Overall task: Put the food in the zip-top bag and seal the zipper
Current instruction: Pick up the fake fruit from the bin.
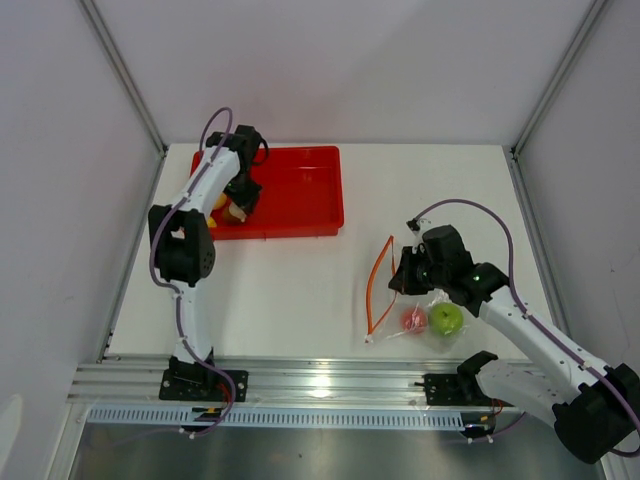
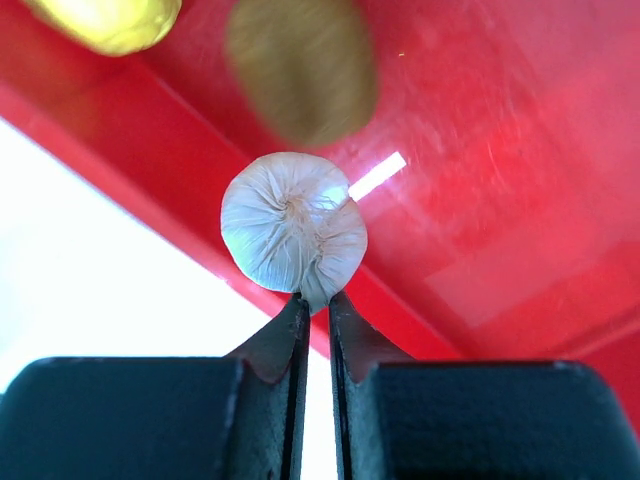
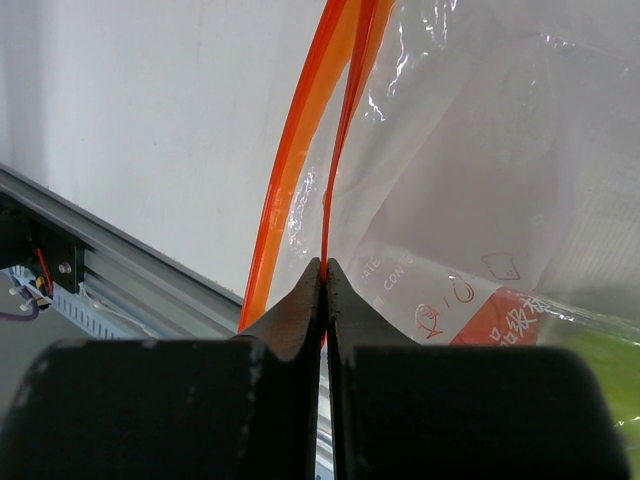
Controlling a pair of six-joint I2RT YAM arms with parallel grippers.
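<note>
From above, the left arm reaches to the far left of the white table (image 1: 300, 300), its left gripper (image 1: 240, 200) down inside the near-left corner of the red tray (image 1: 310, 190). Well apart, on the right side of the table, the zip-top bag (image 1: 428, 302) lies near the front edge with a red-pink fruit (image 1: 413, 320) and a green apple (image 1: 446, 319) side by side inside it. Its zipper (image 1: 369, 295) bows out in an open orange-red loop to the left, and the right gripper (image 1: 403, 270) sits at the bag's mouth. Through the left wrist camera, the two black fingers are drawn almost together and pinch the lower edge of a white crinkled ball (image 2: 293, 232) over the tray's rim. A yellow piece (image 2: 105, 20) and a brownish piece (image 2: 300, 65) lie blurred on the tray floor beyond it. Through the right wrist camera, the jaws are fully closed, with one thin orange-red lip of the zipper nipped between the tips. The other lip curves away to the left, so the mouth gapes. The clear crinkly plastic spreads out to the right with printed lettering on it, and a patch of green shows at the lower right corner.
</note>
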